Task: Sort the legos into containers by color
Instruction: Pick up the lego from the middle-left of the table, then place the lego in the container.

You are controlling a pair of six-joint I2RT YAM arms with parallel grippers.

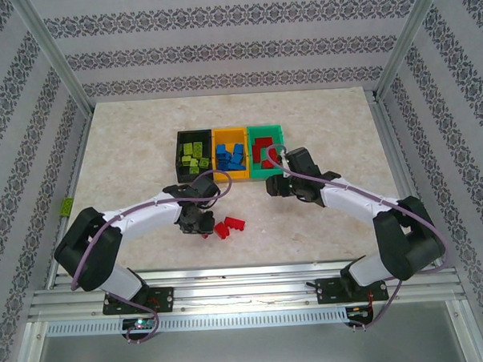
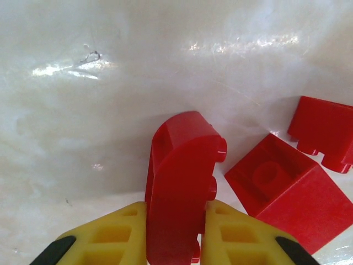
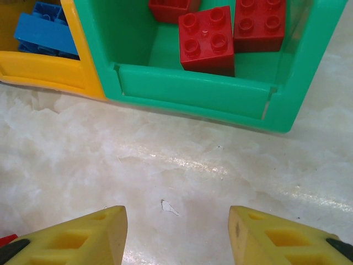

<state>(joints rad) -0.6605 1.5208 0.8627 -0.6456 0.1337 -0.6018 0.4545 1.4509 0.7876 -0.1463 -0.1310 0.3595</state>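
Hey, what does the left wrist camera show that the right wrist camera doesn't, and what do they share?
Left wrist: the left tool shut on a red brick, with loose red bricks lying on the table beside it. Right wrist: the right tool open and empty before the green bin holding red bricks, next to the orange bin with blue bricks. Both: yellow fingers, red bricks, pale table.

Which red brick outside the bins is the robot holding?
The rounded red brick, pinched upright between the left hand's yellow fingers; the other two lie loose beside it.
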